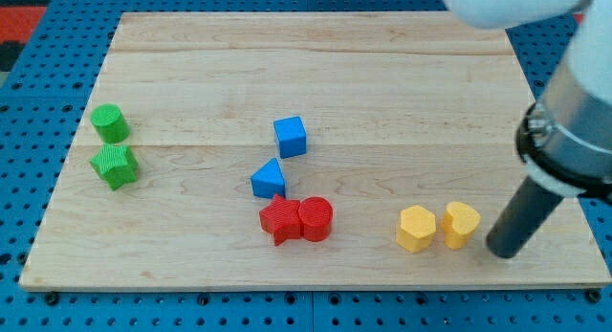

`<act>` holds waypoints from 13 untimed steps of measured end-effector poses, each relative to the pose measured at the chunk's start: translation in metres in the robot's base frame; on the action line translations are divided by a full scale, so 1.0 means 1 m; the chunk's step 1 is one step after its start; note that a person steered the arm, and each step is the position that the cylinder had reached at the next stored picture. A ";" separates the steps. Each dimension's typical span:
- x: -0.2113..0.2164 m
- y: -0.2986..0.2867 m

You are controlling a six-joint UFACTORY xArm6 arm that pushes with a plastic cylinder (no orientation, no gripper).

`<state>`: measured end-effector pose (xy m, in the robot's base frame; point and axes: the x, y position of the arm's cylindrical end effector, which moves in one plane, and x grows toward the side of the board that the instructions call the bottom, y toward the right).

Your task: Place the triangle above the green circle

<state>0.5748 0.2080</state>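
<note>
While on blue pegboard (38, 131), wooden board (382, 102), my tip (503, 253) beside yellow heart (460, 224).

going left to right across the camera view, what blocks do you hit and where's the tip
green cylinder and green star → blue triangle → red star → blue cube → red cylinder → yellow hexagon → yellow heart → my tip

Green star (115, 166), blue cube (290, 137), touching red pair (296, 219), yellow pair (438, 226).

White arm (574, 45), black collar, dark rod
</note>
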 end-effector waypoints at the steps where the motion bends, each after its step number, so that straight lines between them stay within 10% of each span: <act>1: -0.060 -0.027; 6: -0.079 -0.315; 9: -0.103 -0.232; 11: -0.155 -0.361; 13: -0.114 -0.273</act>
<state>0.4610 -0.0647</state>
